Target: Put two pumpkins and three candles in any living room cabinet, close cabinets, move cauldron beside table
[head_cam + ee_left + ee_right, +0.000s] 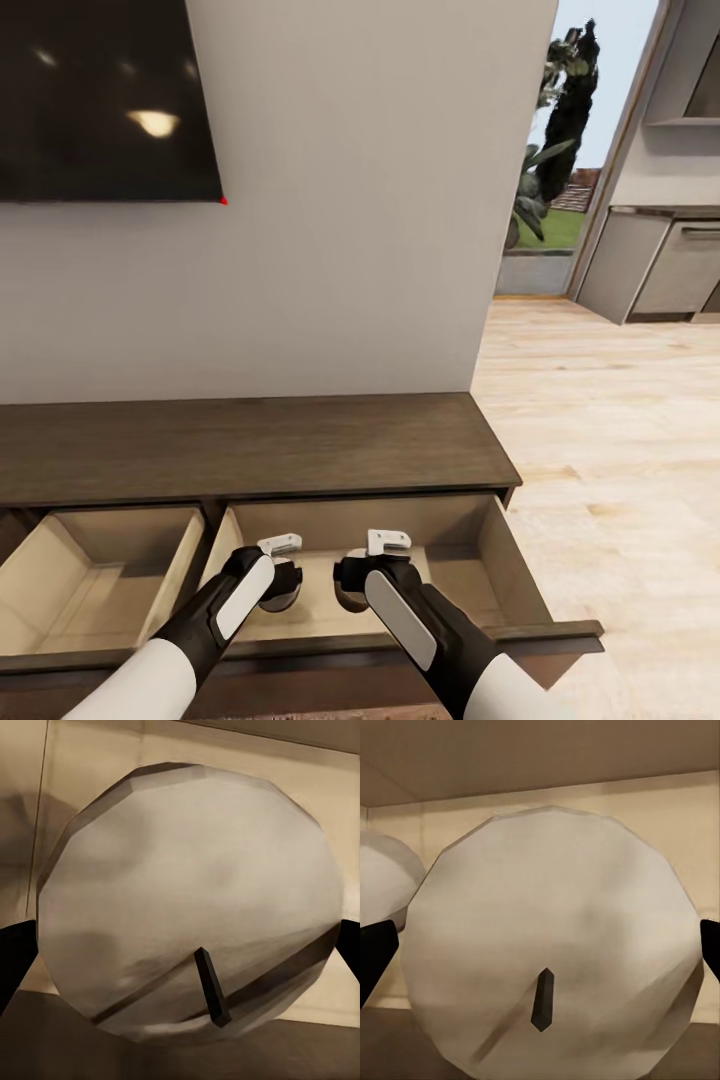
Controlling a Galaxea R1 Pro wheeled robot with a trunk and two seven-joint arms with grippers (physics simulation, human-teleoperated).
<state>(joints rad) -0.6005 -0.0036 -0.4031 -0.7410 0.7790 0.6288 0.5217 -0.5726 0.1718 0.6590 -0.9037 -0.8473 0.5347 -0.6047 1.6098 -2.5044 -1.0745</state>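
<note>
Left gripper (pixel 278 585): closed on a cream candle (pixel 191 900) held between its dark fingers (pixel 13 960), over the open drawer (pixel 525 560).
Right gripper (pixel 355 585): grips a second candle (pixel 551 945) between its fingers; the first sits just beside.
Cabinet (pixel 250 445): dark wood, two drawers open.

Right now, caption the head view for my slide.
Both claws, left and right, each hold a candle over the cabinet's open drawer.

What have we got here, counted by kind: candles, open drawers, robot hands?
Candles: 2
Open drawers: 2
Grippers: 2, each around a candle
Total: 6
</note>
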